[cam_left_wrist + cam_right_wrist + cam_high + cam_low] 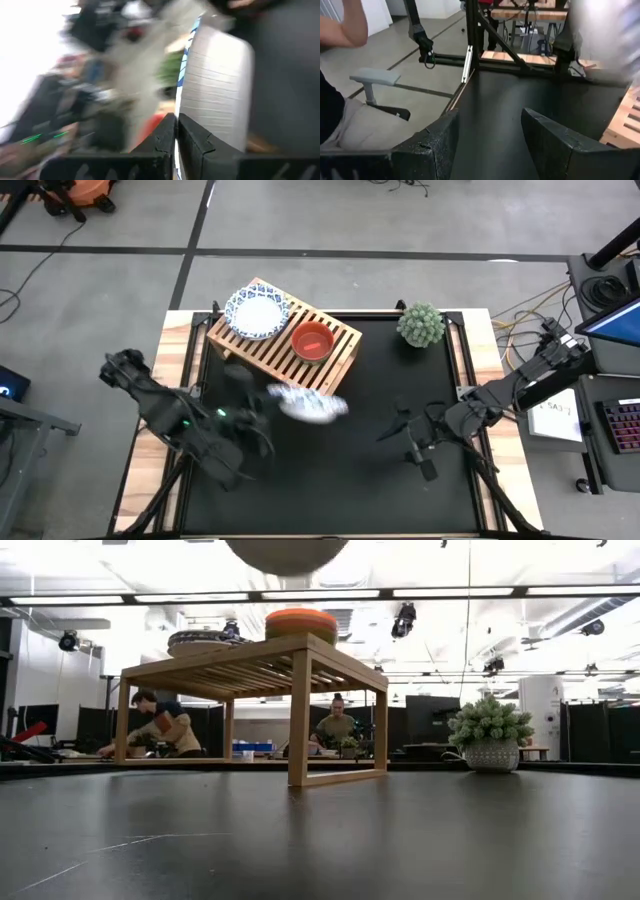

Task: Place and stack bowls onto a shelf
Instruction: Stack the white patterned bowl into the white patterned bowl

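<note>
Covering the whole work area: a black tabletop [330,470], with the slatted wooden shelf [335,343] standing at its far edge toward the far left corner, bearing a blue-rimmed white bowl [257,312] on its left end and a red bowl [312,340] just beside it to the right. Lifted above the tabletop just in front of the shelf: a second blue-rimmed bowl [308,404], pinched at its rim by the left pincer [176,137]. Hovering near the right edge, well apart from the bowls: the right pincer [490,145], fingers spread wide, holding nothing.
</note>
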You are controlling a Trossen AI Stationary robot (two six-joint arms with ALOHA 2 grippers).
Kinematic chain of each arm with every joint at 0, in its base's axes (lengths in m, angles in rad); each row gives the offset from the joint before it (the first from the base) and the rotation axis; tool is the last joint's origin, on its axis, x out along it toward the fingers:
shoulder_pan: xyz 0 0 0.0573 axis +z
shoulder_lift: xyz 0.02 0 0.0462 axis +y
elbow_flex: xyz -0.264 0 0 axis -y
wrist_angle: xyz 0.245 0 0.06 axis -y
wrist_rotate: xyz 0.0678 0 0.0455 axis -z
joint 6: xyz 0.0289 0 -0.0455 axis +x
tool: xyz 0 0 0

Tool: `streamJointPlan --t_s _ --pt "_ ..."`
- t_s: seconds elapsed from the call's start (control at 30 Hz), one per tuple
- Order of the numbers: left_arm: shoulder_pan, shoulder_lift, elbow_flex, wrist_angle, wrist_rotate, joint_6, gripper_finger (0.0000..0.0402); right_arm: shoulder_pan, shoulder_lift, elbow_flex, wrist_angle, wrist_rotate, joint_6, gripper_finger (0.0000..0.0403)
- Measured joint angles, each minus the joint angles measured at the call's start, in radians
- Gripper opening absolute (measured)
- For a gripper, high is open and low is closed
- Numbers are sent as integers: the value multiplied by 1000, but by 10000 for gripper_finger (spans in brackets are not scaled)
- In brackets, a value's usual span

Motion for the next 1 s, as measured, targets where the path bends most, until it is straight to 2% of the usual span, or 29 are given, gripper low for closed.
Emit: streamJointPlan --t_s 0.13,0.2,0.33,0.47,0.77,1.0 --pt "17 -51 41 -122 -309 -5 0 0 37 0 -1 -1 -1 203" --pt "43 -86 29 -188 -409 -33 0 0 59 -1 -1 -1 -1 203" --pt "153 -170 -33 -338 -392 -232 0 0 101 -1 0 -1 1 203" --pt "285 -249 -160 -375 -383 -361 0 0 131 -1 3 -1 19 203" --pt "574 -321 -387 -269 -385 -371 0 0 136 -2 36 2 29 203" --pt "687 -283 -452 -210 -386 -364 0 0 134 -2 40 7 37 203"
